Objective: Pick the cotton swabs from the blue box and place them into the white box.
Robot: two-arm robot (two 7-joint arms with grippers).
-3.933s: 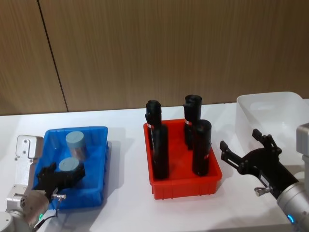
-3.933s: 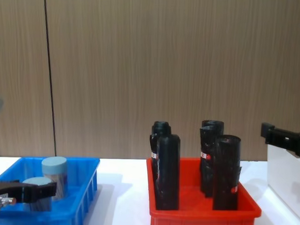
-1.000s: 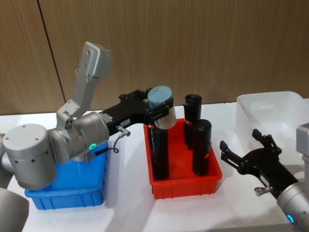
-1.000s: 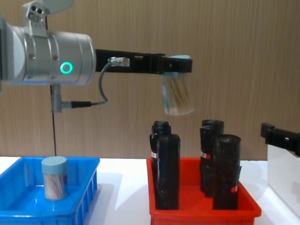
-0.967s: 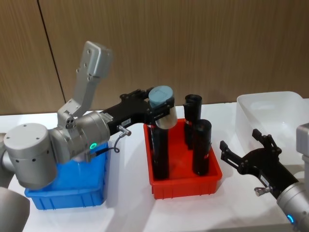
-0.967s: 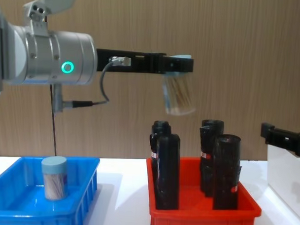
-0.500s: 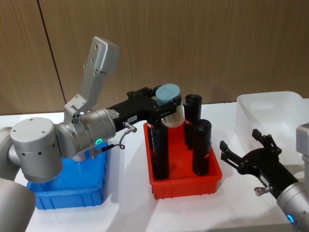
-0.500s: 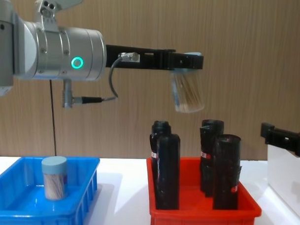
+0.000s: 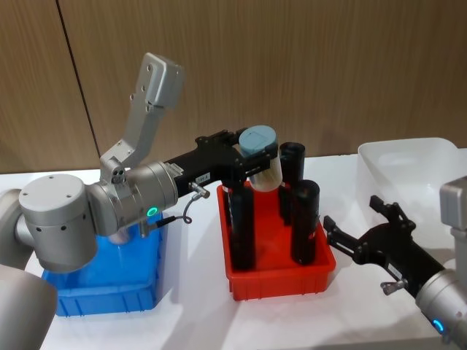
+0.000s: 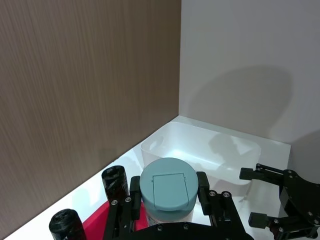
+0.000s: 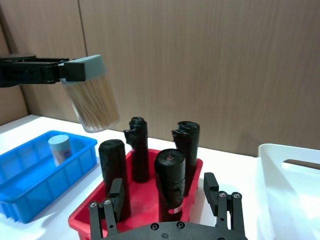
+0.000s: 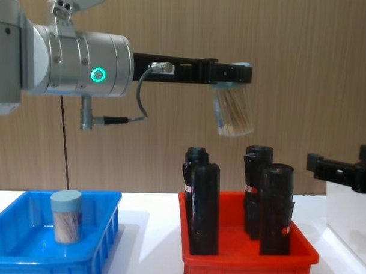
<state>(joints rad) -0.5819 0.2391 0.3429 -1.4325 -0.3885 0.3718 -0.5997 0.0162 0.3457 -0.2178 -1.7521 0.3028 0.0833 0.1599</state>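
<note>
At the left of the counter point(image 9: 191, 310), the blue box point(image 12: 98, 233) holds one jar of cotton swabs point(image 12: 66, 216), standing upright. The left gripper point(image 12: 232, 74) hangs high above the red bin point(image 12: 245, 259) of black bottles point(image 12: 204, 207). Its fingers point(image 10: 202, 184) are clamped on either side of the grey-blue lid of the carried jar point(image 12: 234, 112), whose clear body dangles below, tilted. The jar looks light and rigid. It is a smooth plastic cylinder, so held only at the top it could swing or slip. The lid's edge gives a firm hold, but a loose lid might pull off, and a grip lower on the body would seem safer. The right gripper point(image 9: 356, 219) sits low beside the red bin, fingers apart, in front of the white box point(image 9: 438, 153) at the far right.
</note>
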